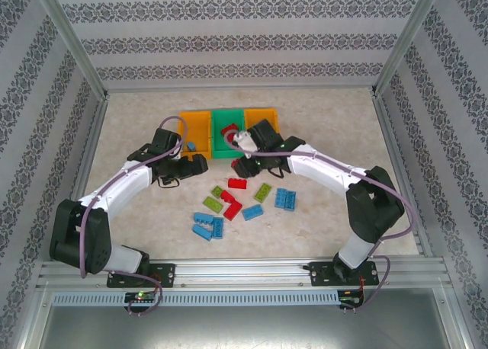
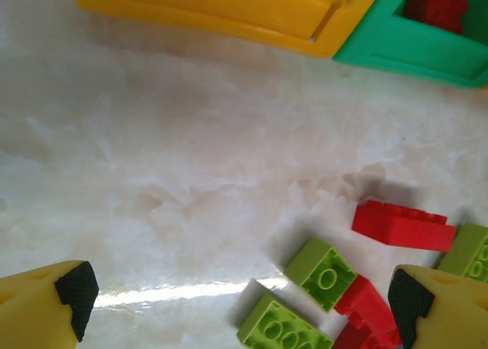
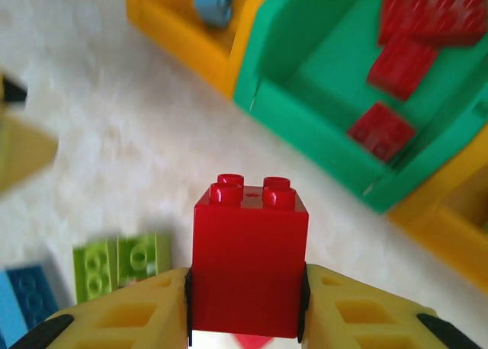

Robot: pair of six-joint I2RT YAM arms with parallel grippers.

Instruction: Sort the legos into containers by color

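Right gripper clamped on both side walls of a red lego, studs pointing away from the palm, looks light, rigid and slick so keep the squeeze centred, green container ahead of it; left gripper wide open, empty.

- The right gripper clamps a red brick between its yellow fingers, studs up.
- Beyond it, a green bin holds three red bricks.
- The orange bin joined to its left holds a blue brick.
- Blurred light green bricks lie on the table, lower left.
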